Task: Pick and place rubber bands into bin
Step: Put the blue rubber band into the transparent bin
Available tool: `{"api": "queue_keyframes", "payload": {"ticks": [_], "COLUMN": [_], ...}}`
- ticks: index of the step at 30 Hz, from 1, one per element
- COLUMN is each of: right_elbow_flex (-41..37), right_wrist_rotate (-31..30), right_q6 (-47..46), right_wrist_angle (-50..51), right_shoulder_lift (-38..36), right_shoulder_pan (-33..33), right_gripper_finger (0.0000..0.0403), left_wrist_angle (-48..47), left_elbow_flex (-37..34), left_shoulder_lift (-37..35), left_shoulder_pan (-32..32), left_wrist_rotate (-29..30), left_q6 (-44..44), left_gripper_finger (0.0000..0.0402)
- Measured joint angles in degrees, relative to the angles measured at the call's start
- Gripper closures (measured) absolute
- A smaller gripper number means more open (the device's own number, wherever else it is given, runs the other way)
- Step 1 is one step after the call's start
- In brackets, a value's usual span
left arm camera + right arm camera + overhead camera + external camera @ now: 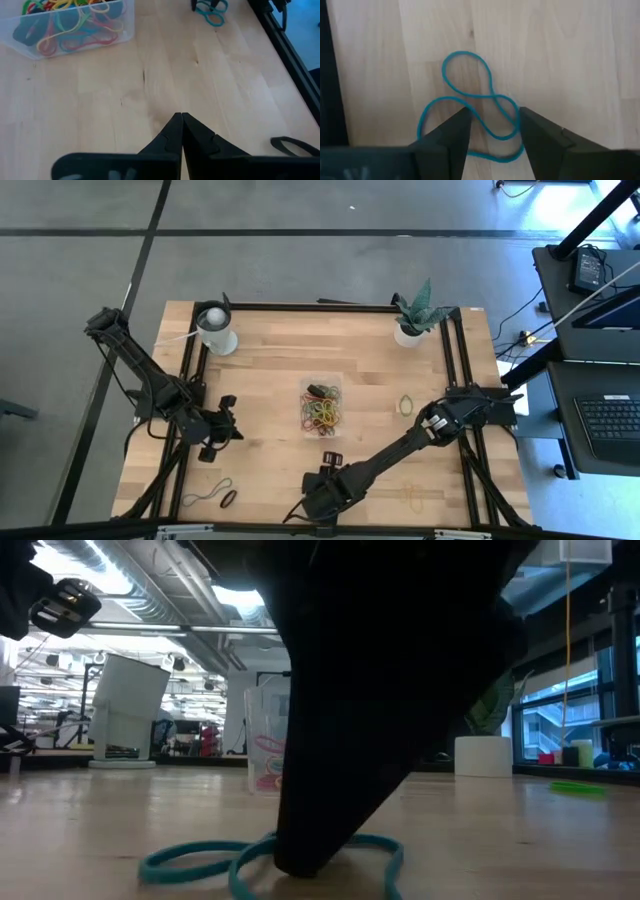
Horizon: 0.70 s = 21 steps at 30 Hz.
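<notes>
The clear bin (322, 405) sits mid-table with several coloured rubber bands inside. My right gripper (492, 125) is open and low over a teal rubber band (470, 107) lying flat near the table's near edge. One finger stands on each side of the band's twisted middle. The low view shows this gripper (310, 860) down at the teal band (200, 858). My left gripper (181, 119) is shut, holds nothing and hovers left of the bin (75, 25). Loose bands lie flat on the table: green (406, 405), yellow (412, 498), grey (205, 495) and dark (228, 500). My right gripper comes at the teal band from above, pointing down, its open fingers (452, 137) astride the band's crossed middle (495, 100). The fingers cover parts of the loop. I cannot tell whether they touch it. The band lies flat on the table.
A white cup (217, 330) stands at the far left and a white plant pot (408, 330) at the far right. Black frame rails (460, 380) run along the table's sides. Bare wood lies between the bin and my left gripper.
</notes>
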<state>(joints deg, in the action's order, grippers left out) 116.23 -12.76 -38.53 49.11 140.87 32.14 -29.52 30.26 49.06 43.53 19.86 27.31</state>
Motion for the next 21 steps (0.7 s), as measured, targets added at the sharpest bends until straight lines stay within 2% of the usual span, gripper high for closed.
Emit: {"api": "queue_keyframes", "payload": {"ticks": [4,10,16,21], "right_elbow_flex": [-2.08,-2.18,-0.2,1.17], "right_wrist_rotate": [0.7,2.27,0.76,-4.71], "right_q6": [-0.3,-2.76,-6.17,-6.4], "right_wrist_angle": [-2.69,-2.57,1.67,5.33], "right_shoulder_lift": [-0.12,-0.38,-1.73,-8.44], "right_shoulder_pan": [-0.02,-0.25,-0.08,0.2], "right_gripper_finger": [0.0272,0.0385,0.0395,0.0396], "left_wrist_angle": [-0.02,-0.02,-0.42,-0.25], "left_elbow_flex": [0.0,0.0,0.0,0.0], "left_shoulder_lift": [0.0,0.0,0.02,0.02], "left_shoulder_pan": [0.0,-0.01,-0.01,0.0], "left_wrist_rotate": [-0.58,-0.61,-0.94,-1.94], "left_q6": [0.1,0.44,-0.8,-2.88], "left_gripper_finger": [0.04,0.04,0.04,0.0399]}}
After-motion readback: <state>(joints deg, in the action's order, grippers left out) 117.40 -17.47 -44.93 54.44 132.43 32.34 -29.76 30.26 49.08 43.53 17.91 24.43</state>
